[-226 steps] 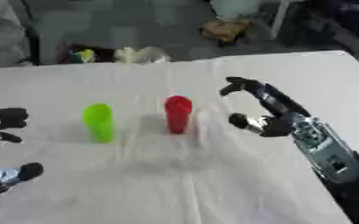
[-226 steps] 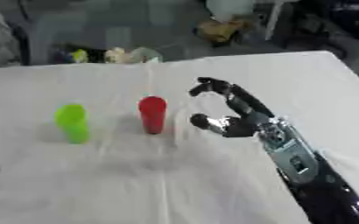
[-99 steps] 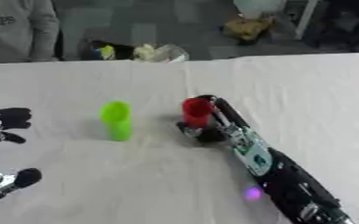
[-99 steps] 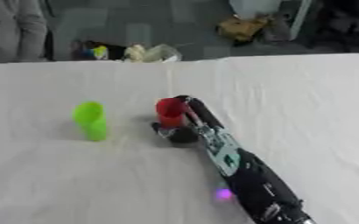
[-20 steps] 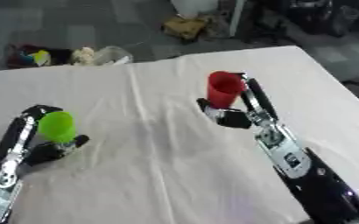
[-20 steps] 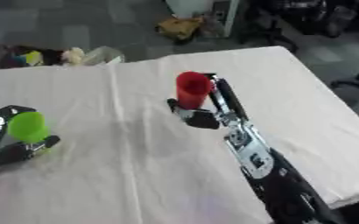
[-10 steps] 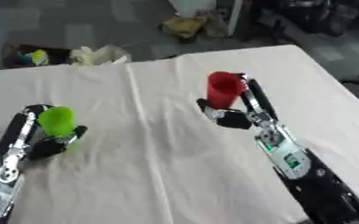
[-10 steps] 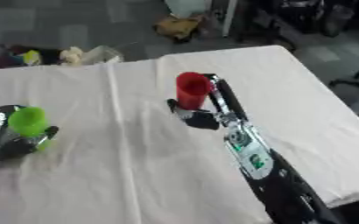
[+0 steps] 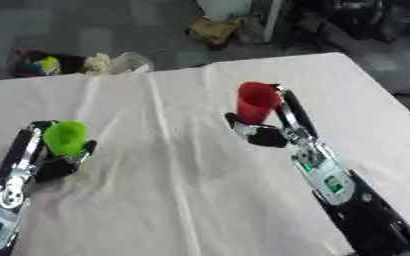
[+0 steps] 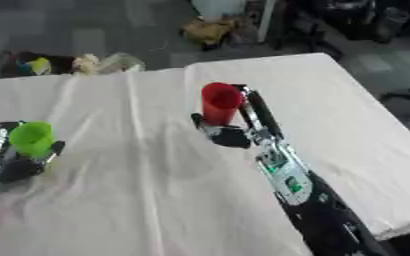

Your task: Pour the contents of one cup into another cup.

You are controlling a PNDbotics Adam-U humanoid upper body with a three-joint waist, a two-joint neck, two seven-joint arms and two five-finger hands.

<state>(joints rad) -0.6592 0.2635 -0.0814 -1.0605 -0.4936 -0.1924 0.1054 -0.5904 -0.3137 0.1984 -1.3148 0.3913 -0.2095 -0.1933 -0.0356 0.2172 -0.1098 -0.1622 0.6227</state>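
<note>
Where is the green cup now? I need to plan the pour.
The green cup sits at the table's left side, held in the left hand, far left of the red cup.

Red cup [image 9: 257, 102]: plain, tapered, upright with open mouth up, right of centre over the white-clothed desk [image 9: 182, 200], held in the right robot hand [image 9: 274, 131], whose fingers run up its right side with the thumb curled at its base. Green cup [image 9: 66, 137]: bright green, same tapered shape, roughly upright, near the left edge, well apart from the red one, wrapped by the left robot hand [image 9: 42, 160]. Contents of either cup cannot be made out.
</note>
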